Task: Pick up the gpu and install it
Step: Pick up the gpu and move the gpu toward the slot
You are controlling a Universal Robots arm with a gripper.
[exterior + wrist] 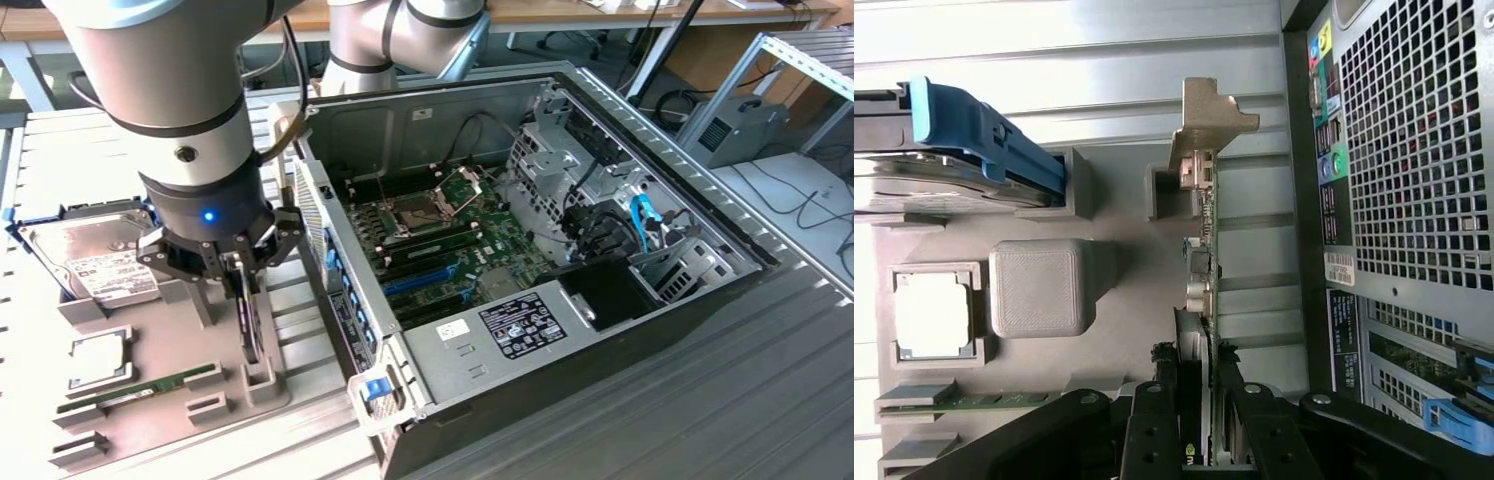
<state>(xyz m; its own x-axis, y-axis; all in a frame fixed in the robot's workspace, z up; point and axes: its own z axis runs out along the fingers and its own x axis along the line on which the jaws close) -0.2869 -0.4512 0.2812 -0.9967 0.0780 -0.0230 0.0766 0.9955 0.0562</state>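
The claw [238, 262] is clamped on the upper edge of the gpu [250, 325], one finger against each face. The card hangs on edge clear of the grey holder [160, 370], at 9 o'clock from the open computer case [400, 130] in the exterior view. The hold is narrow, so I judge the card could tilt and bind in its slot, or its silver bracket [1206, 120] could catch.

A robotics lab or workshop, to judge by the industrial arm whose hand [240, 285] hangs over a ribbed metal worktop [694, 400], a grey parts fixture [174, 335] under it, an opened computer tower [447, 350] beside it, and aluminium framing [781, 50], floor cables [814, 205] and desks [561, 12] well beyond.
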